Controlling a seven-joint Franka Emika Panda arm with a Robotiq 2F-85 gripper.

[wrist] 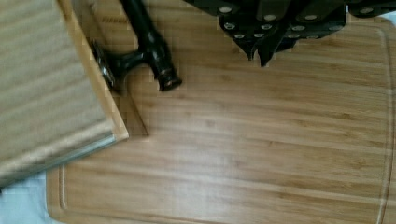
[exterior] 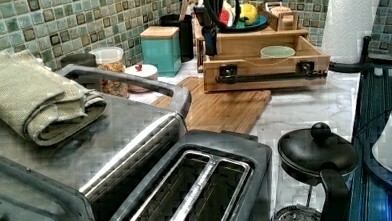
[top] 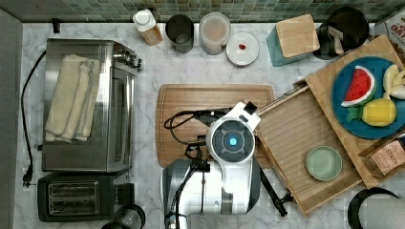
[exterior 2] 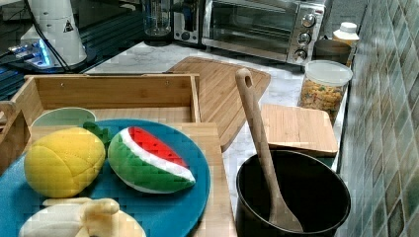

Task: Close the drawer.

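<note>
The drawer [top: 291,129] stands pulled out from under the wooden top, its ribbed bamboo floor bare except for a green bowl [top: 324,163]. A black bar handle [exterior: 270,77] runs along its front; one end of the handle [wrist: 149,42] lies close by in the wrist view. My gripper [wrist: 259,58] hangs over the cutting board [wrist: 261,154], just off the drawer's front corner [wrist: 112,126], apart from the handle. Its fingertips are together with nothing between them. In the left view the gripper [exterior: 210,50] is at the drawer front's left end. In the top view the arm's wrist [top: 232,140] covers it.
A blue plate [top: 377,129] with toy fruit sits on the wooden top above the drawer. A toaster oven [top: 86,105] and toaster [top: 76,195] fill the top view's left. Jars [top: 214,31], a teal box [top: 293,38] and a black pot [exterior 2: 291,197] with a spoon line the back wall.
</note>
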